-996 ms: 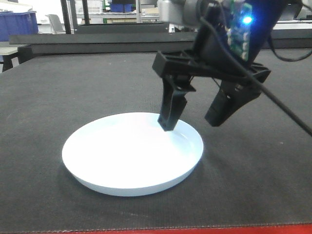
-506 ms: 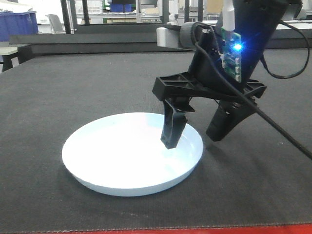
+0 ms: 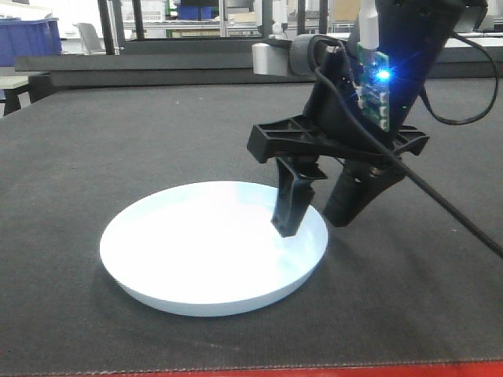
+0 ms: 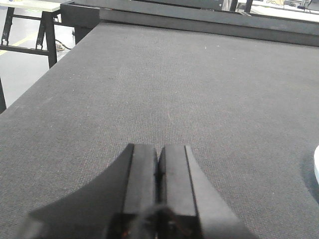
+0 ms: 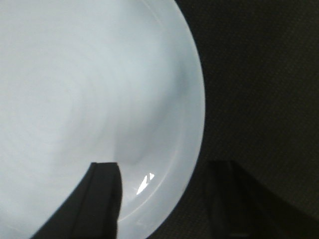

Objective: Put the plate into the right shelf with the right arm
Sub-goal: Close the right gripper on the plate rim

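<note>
My right fingers [image 3: 292,206] are spread astride the edge of the plate [image 3: 189,251], which lies flat on the bench [image 3: 118,141]: one tip over its glossy inside, the other just outside. My left fingers [image 4: 144,174] are pressed together on nothing. I judge the plate light, stiff and slick, so I'd pinch the raised rim squarely between the tips and lift level

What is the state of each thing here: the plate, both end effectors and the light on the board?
Plate: lying flat on the table, right way up, empty.
Right end effector: open, straddling the plate's rim.
Left end effector: shut, holding nothing.
Light: on, blue.
</note>
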{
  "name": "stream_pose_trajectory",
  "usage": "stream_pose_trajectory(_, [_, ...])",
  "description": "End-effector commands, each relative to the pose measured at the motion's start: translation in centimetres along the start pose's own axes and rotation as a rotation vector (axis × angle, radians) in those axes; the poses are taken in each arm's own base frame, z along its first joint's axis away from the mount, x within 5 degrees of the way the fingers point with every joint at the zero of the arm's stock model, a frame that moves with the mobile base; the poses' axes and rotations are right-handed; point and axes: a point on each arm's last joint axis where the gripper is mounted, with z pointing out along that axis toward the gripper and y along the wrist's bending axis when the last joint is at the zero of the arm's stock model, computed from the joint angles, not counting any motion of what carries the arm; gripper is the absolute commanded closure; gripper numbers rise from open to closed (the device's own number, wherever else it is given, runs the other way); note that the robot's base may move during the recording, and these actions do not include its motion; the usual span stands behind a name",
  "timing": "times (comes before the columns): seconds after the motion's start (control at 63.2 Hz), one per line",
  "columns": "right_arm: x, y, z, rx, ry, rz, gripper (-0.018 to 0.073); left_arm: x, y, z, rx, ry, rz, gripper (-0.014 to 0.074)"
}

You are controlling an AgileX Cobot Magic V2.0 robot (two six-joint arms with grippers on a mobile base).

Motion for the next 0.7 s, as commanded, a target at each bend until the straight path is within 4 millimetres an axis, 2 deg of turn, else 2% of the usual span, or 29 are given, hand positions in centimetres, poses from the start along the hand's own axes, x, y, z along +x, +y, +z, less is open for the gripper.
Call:
stream_pose_trajectory(0.0, [-1.3, 0.4, -2.1, -0.005, -0.107, -0.018, 0.023, -0.4, -0.1, 0.0, 0.015, -0.077, -0.008, 0.0643])
stream_pose_trajectory(0.111, [-1.3, 0.4, -2.1, -0.005, -0.107, -0.019, 0.0291, -0.4, -0.1, 0.0, 0.015, -0.077, -0.008, 0.0643])
stream_pose_trajectory(0.206, [-1.3, 0.3, -2.1, -0.004, -0.105, -0.02, 0.0292, -0.4, -0.1, 0.0, 0.015, -0.077, -0.008, 0.0643])
stream_pose_trajectory(0.474, [-1.0, -0.1, 0.2, 0.003, -0.03, -0.009, 0.0292, -0.4, -0.1, 0.0, 0.015, -0.077, -0.008, 0.0643])
stream_pose_trajectory(0.569, [-1.1, -0.1, 0.3, 0.004, -0.033, -0.008, 0.0292, -0.4, -0.1, 0.0, 0.015, -0.077, -0.008, 0.0643])
stream_pose_trajectory(0.68, [-1.1, -0.1, 0.3, 0.004, -0.036, -0.008, 0.0337, -0.4, -0.1, 0.0, 0.015, -0.077, -0.008, 0.0643])
